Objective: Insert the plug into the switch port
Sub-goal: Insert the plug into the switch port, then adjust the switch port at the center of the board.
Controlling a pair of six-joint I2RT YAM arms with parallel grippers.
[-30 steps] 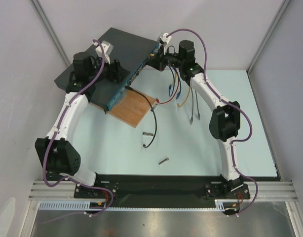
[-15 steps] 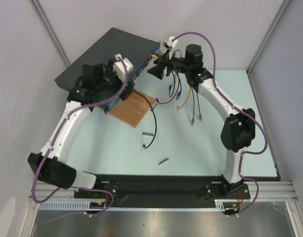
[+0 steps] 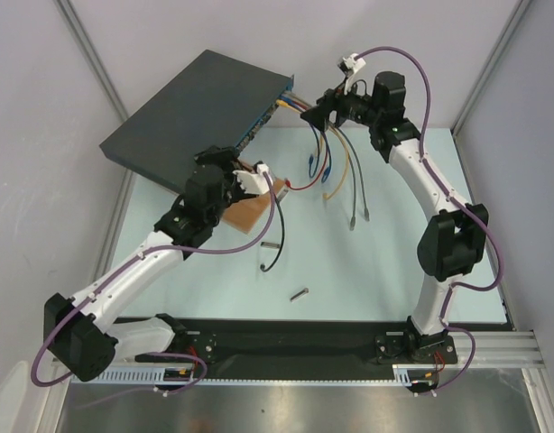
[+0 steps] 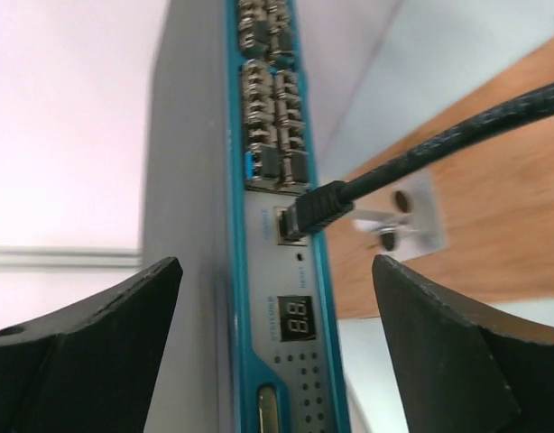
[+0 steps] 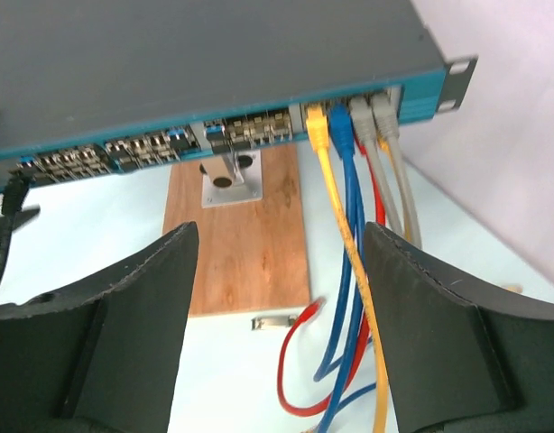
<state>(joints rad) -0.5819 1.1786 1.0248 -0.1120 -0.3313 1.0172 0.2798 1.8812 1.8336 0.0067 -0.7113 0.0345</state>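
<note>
jaws of the left gripper (image 4: pixel 277 271) are spread wide and nothing is held. beyond them the black plug (image 4: pixel 318 209) is seen entered in a port on the blue face of the switch (image 4: pixel 191 180), its cable (image 4: pixel 457 135) running off toward 2 o'clock over the wooden board (image 4: pixel 503 234). the right gripper (image 5: pixel 281 234) is likewise spread wide and empty, with a yellow cable (image 5: pixel 334 203) and a blue cable (image 5: pixel 347 180) plugged in toward 1 o'clock. from above, the switch is found at 11 o'clock on the table (image 3: pixel 394 262).
</note>
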